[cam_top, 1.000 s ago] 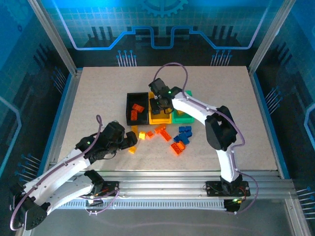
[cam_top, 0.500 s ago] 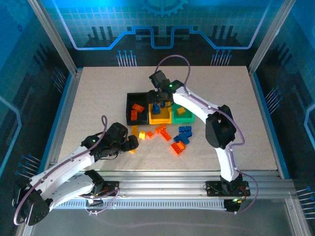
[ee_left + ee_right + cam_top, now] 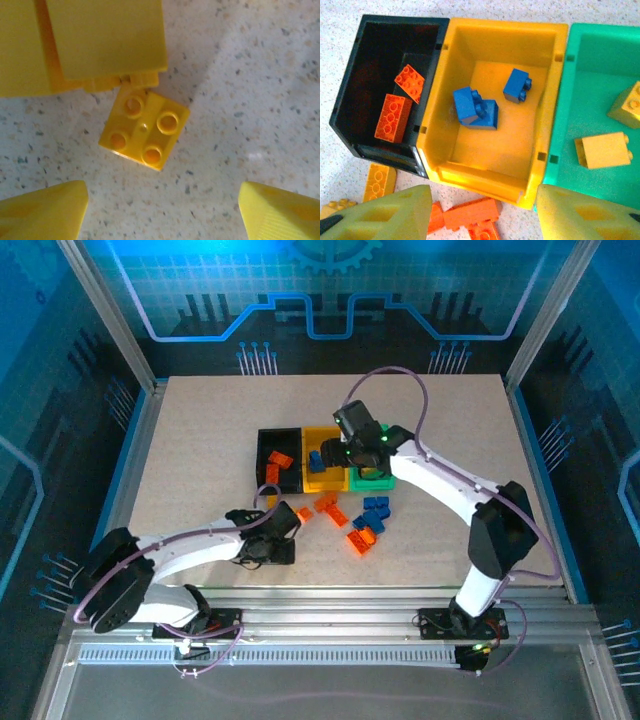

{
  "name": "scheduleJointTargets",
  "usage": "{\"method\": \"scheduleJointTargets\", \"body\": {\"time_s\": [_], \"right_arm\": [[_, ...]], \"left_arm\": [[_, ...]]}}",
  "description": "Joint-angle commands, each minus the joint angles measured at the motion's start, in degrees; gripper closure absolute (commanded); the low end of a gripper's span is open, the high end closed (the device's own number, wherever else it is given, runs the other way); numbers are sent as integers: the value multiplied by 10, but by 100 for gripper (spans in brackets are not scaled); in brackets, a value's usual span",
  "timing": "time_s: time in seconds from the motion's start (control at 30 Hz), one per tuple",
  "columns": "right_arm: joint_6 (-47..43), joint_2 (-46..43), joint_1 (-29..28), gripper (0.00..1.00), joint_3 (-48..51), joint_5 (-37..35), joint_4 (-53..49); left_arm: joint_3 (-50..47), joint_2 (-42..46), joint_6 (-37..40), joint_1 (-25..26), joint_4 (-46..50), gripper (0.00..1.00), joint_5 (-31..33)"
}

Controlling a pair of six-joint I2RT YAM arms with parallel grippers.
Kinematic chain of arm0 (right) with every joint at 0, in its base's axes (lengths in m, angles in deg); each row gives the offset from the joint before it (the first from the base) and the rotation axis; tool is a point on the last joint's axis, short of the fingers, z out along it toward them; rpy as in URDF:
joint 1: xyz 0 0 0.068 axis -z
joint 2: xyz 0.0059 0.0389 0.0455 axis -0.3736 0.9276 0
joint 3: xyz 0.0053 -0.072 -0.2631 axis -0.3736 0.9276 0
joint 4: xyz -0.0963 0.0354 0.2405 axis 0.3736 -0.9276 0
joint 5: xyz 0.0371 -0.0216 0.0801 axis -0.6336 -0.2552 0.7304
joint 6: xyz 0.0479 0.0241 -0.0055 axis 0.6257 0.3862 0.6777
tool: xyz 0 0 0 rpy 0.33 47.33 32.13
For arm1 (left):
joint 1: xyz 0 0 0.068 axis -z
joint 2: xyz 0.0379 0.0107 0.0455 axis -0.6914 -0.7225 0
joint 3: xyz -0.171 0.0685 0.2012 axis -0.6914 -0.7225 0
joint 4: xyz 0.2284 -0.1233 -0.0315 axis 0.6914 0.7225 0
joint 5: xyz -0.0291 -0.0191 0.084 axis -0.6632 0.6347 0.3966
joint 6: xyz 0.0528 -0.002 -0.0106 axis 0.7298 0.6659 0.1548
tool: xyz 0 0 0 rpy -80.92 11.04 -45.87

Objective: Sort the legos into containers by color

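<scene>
Your speckled beige table [image 3: 200, 430] sits within blue-lit walls [image 3: 420, 280]; left gripper [image 3: 162, 200] spread over a yellow brick [image 3: 145, 131], right gripper [image 3: 482, 202] also spread.

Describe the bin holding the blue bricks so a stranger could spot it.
Near the table's middle, find the black bin and the green bin. Between them stands the yellow bin, the only one holding blue bricks.

Overhead view: bright, even light on the table [image 3: 200, 440]; blue glow around.
Left wrist: soft focus, small glare spot.
Right wrist: sharp; black bin [image 3: 375, 50] shadowed inside.
</scene>
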Motion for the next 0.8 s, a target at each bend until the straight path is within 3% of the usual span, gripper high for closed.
{"method": "scheduleJointTargets", "body": {"time_s": [0.0,0.13,0.53,0.77], "right_arm": [[13,-26,10,41,21,7,22],[13,-41,16,41,38,11,27],[18,-62,29,41,66,14,34],[20,-72,36,42,73,10,32]], "left_arm": [[16,-14,19,4,-19,22,57],[23,-30,21,0,-19,26,102],[25,-93,28,-18,-56,44,86],[21,-83,24,-7,-48,55,79]]}}
